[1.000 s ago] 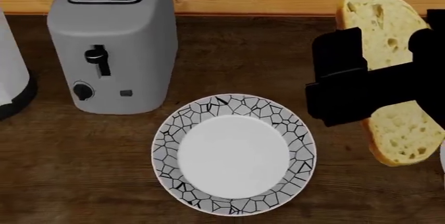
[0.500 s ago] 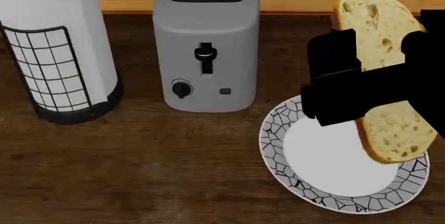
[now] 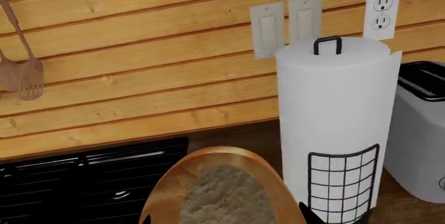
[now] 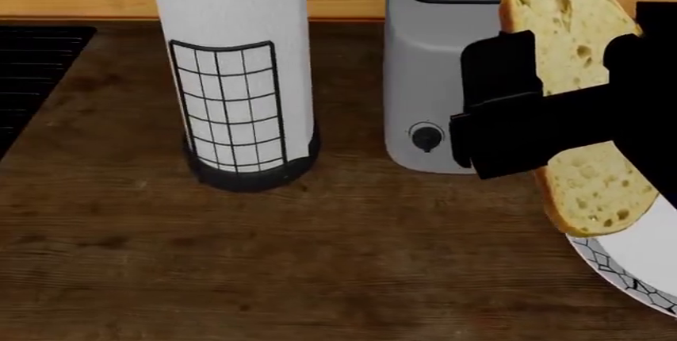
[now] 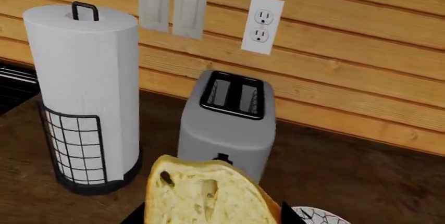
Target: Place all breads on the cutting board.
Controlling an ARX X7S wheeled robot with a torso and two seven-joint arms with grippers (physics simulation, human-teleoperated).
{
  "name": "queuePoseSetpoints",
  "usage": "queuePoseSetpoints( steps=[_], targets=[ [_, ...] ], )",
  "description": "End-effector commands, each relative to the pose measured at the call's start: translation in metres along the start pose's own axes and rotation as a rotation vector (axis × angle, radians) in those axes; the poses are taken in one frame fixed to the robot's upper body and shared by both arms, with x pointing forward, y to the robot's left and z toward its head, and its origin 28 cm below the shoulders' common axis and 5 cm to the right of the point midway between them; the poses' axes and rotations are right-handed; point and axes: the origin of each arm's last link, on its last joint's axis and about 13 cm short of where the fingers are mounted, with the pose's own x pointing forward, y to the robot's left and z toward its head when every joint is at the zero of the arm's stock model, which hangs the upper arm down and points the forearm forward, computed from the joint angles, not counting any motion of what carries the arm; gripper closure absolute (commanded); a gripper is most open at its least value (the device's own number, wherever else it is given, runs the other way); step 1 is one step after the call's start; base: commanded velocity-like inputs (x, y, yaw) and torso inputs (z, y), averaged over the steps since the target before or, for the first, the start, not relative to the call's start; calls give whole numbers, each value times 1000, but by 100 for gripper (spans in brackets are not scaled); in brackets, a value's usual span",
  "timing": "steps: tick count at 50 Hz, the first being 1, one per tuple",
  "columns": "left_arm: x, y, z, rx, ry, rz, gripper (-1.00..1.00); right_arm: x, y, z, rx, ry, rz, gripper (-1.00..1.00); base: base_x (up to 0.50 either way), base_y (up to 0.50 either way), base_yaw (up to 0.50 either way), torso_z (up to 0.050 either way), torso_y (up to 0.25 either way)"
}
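A paper towel roll (image 4: 235, 55) in its wire holder stands beside a grey toaster (image 4: 439, 71) on the dark wooden surface (image 4: 265, 262), a crackle-rimmed plate (image 4: 635, 266) nearby

A dark wooden counter (image 4: 317, 262) is seen; on it a paper-towel roll (image 4: 233, 55) (in a black wire holder) stands left of a grey toaster (image 4: 434, 79), with a patterned plate (image 4: 635, 270) near right.

the big pale cream slice (image 4: 579, 111) with air holes and a golden crust is clamped in my right gripper (image 4: 550, 123), held above the counter at about three o'clock, long axis running twelve-to-five.
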Motion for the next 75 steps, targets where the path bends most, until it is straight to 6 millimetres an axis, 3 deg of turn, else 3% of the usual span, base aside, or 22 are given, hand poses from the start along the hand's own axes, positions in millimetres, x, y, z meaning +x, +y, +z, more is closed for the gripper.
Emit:
queuePoseSetpoints(
  steps=[1,75],
  targets=[
    [0,0,2,-18,-9,10,100,1,0,-1,-14,-12,-2,100,0,500,0,0,0],
    [3,0,6,-16,-44,6,100,10,5,1,-16,-42,16,100,0,500,0,0,0]
  ],
)
